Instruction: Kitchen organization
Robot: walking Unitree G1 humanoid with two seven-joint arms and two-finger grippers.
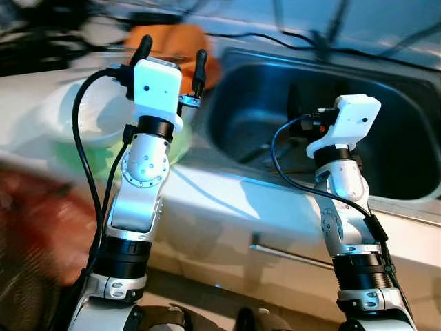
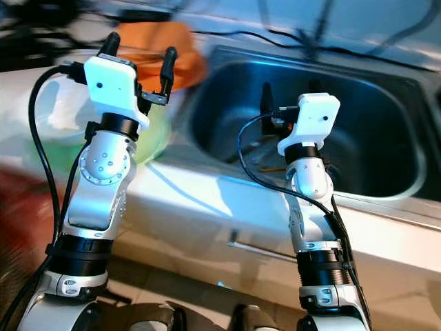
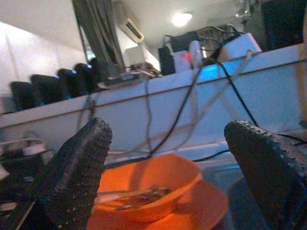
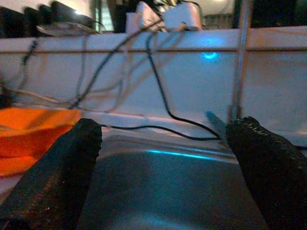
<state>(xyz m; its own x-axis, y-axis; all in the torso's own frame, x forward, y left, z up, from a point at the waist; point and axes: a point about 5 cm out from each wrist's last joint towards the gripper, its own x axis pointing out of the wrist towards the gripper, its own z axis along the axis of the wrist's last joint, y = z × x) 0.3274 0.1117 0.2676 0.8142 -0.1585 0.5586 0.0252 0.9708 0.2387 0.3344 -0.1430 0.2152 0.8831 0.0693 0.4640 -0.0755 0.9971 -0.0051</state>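
My left gripper (image 1: 172, 49) is raised over the white counter (image 1: 227, 200), open, with nothing between its fingers. Just beyond it an orange bowl (image 3: 144, 191) sits on an orange plate (image 3: 211, 206) at the back of the counter, left of the sink. Some metal utensils (image 3: 139, 194) lie in the bowl. My right gripper (image 4: 163, 158) hangs open and empty over the steel sink (image 1: 393, 165). A small dark object (image 1: 265, 155) lies on the sink floor; blur keeps me from telling what it is.
A white bowl on a green plate (image 1: 86, 121) stands on the counter under my left arm. A blurred red shape (image 1: 34, 221) is at the near left. Black cables (image 4: 163, 100) run along the white back wall. A drawer handle (image 1: 293, 255) lies below the counter edge.
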